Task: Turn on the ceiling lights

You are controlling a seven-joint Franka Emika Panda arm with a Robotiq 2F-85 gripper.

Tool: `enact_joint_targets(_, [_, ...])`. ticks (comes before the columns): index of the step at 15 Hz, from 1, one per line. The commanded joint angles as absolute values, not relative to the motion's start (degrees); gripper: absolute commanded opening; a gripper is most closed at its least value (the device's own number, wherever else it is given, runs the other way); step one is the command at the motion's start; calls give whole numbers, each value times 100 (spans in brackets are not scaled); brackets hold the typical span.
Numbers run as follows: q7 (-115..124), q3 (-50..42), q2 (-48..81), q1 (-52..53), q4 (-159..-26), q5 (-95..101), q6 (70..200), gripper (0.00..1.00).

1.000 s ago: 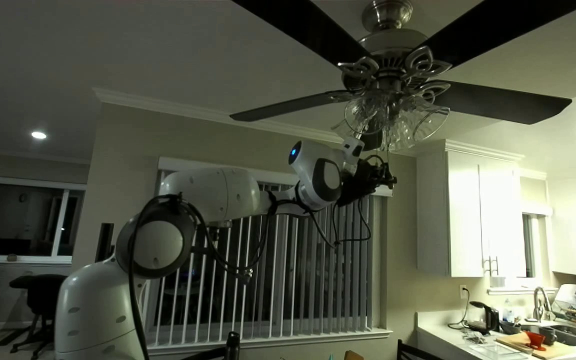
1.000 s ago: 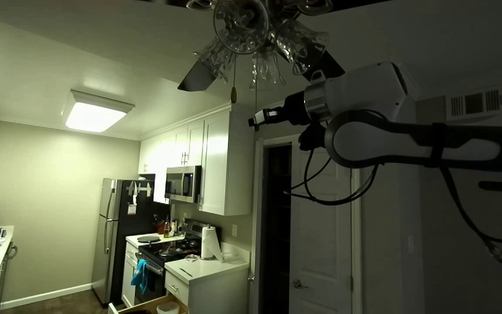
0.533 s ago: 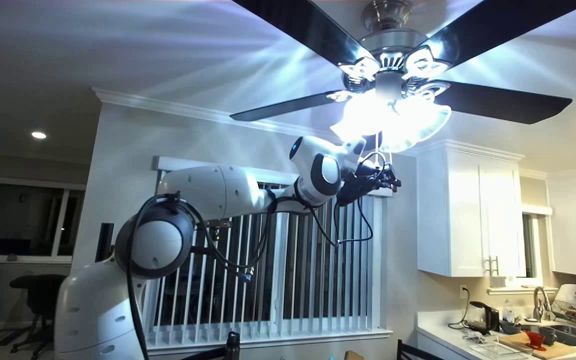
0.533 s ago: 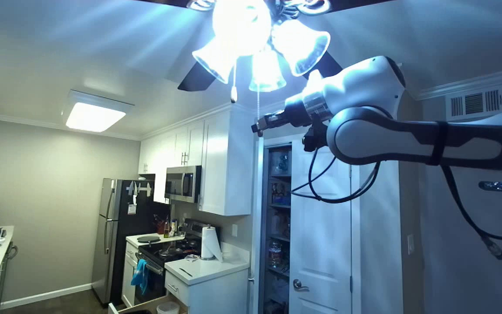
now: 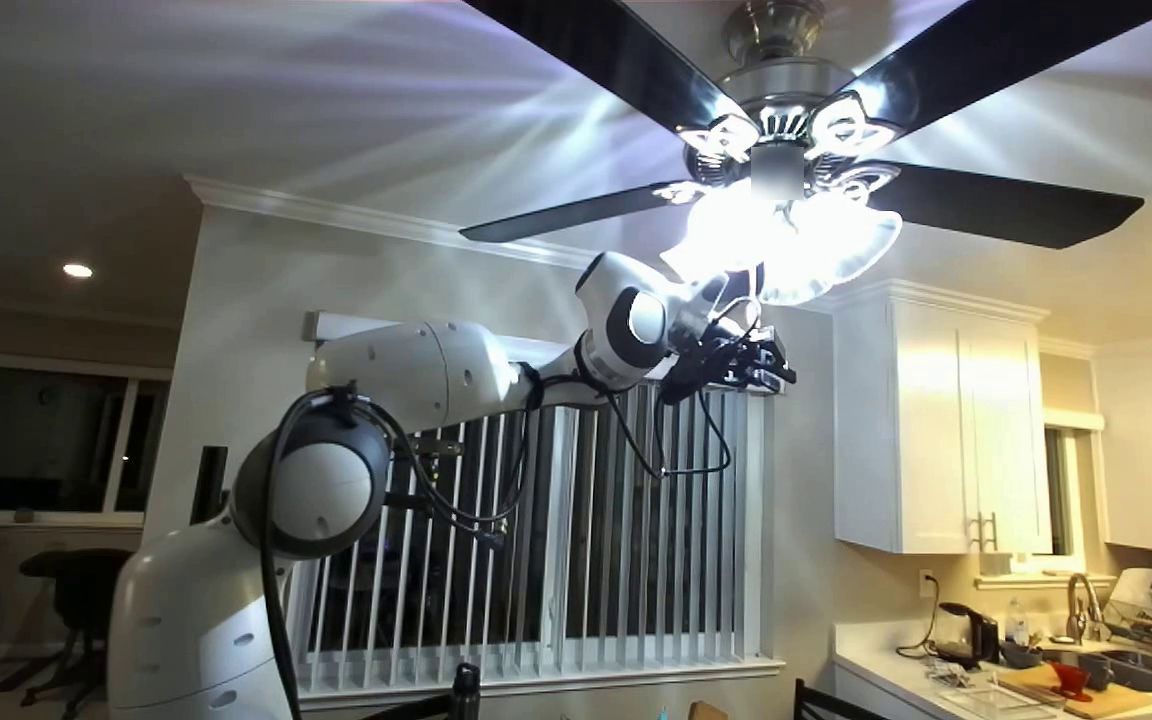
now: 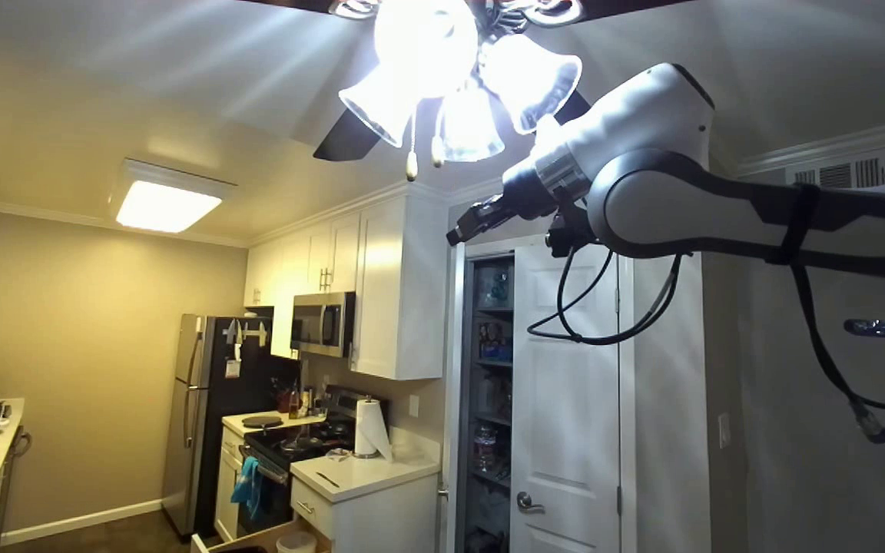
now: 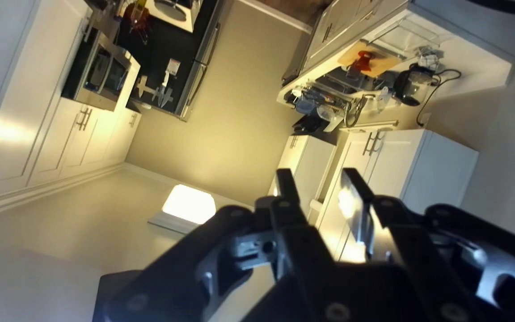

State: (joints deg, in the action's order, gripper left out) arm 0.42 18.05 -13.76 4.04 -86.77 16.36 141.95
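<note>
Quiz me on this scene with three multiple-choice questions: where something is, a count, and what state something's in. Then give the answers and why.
1. Where does the blue cloth towel hang?
A) On the steel refrigerator
B) On the black oven
C) On the white door

2. How many thin, knob-tipped pull cords hang from the dark-bladed ceiling fan?
A) Two
B) Four
C) Five

3. The fan's bell-shaped glass lamps are:
A) Dark
B) Broken
C) Brightly lit

1: B, the towel drapes down the oven's front in an exterior view.
2: A, two cords dangle in an exterior view.
3: C, the lamps glow white in both exterior views.
</note>
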Motion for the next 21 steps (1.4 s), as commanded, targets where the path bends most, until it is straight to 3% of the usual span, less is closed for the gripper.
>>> enact_joint_targets(1, [-142,1677,-1263,601,-8676,1623,13829,62])
enact_joint_targets(6, [-191,1576,-1166,746,-8672,1575,13548,95])
enact_joint_targets(7, [-197,1557,-1158,762,-8671,1571,13508,98])
enact_joint_targets(21, [9,1547,-1114,809,-8634,1668,13380,100])
